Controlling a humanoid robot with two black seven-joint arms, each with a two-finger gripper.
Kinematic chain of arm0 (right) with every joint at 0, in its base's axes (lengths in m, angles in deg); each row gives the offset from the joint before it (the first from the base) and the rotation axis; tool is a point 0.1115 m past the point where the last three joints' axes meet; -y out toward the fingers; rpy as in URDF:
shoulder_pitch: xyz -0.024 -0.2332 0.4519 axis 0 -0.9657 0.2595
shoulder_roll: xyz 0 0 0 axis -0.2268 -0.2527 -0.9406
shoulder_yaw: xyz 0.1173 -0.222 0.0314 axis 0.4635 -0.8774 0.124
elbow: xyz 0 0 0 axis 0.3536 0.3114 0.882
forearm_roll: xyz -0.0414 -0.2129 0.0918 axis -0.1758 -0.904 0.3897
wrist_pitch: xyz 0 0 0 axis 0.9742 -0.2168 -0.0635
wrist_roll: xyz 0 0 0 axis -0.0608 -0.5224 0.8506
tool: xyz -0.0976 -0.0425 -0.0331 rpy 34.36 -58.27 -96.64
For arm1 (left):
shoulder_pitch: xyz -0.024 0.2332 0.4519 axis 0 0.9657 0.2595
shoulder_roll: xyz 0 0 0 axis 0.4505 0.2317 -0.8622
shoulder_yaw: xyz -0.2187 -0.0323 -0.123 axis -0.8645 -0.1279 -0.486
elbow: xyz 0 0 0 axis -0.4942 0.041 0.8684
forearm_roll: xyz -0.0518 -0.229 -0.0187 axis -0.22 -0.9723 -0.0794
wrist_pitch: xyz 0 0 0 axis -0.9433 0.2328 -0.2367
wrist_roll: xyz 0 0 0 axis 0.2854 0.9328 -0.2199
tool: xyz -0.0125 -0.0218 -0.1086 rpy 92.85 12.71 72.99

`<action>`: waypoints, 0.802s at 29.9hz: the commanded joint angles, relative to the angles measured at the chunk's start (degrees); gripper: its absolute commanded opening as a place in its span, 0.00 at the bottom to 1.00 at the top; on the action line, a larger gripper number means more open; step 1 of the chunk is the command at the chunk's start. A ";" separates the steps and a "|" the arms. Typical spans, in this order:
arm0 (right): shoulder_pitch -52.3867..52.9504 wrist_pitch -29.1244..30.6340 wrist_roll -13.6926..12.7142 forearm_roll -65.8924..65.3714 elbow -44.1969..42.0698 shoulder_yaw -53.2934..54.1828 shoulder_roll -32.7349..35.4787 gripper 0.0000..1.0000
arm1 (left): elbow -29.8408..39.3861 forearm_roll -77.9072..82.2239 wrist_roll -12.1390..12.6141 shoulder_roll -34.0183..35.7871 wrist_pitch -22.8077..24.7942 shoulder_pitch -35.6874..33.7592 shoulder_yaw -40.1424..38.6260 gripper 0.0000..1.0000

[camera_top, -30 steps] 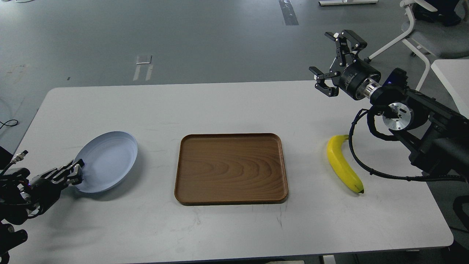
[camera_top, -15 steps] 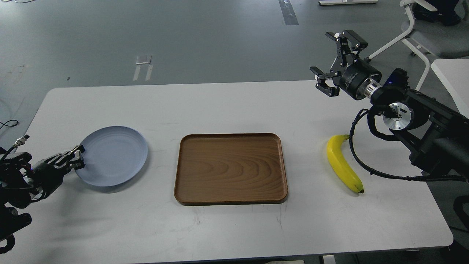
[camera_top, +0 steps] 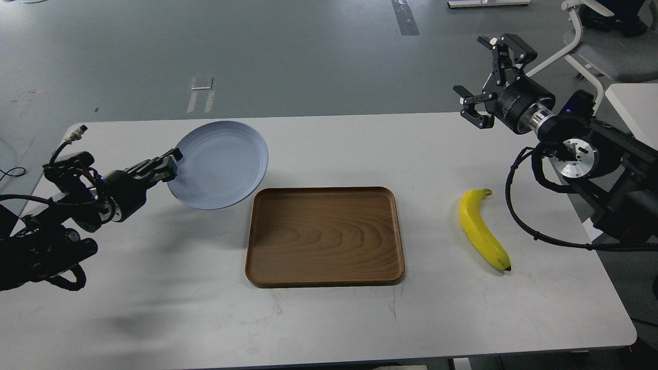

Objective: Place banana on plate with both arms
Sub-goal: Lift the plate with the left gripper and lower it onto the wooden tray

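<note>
left gripper grips plate (raised) | banana on table

A brown wooden tray lies flat at the middle of the white table, its grain showing — well below and between the two sets of jaws. Beyond the table's far edge is grey floor with a pale tape mark. A white office chair stands just behind the right jaws.
</note>
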 commanded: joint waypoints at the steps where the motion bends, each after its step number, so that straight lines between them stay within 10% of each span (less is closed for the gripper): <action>1: -0.08 -0.01 0.07 0.00 0.05 0.03 0.37 1.00 | 0.03 4.53 -0.01 -4.92 -0.16 -0.17 0.05 0.00; 24: -0.87 -0.01 0.07 0.00 -0.04 0.12 0.29 1.00 | -7.61 10.34 -0.01 -20.14 -0.95 -0.27 5.58 0.00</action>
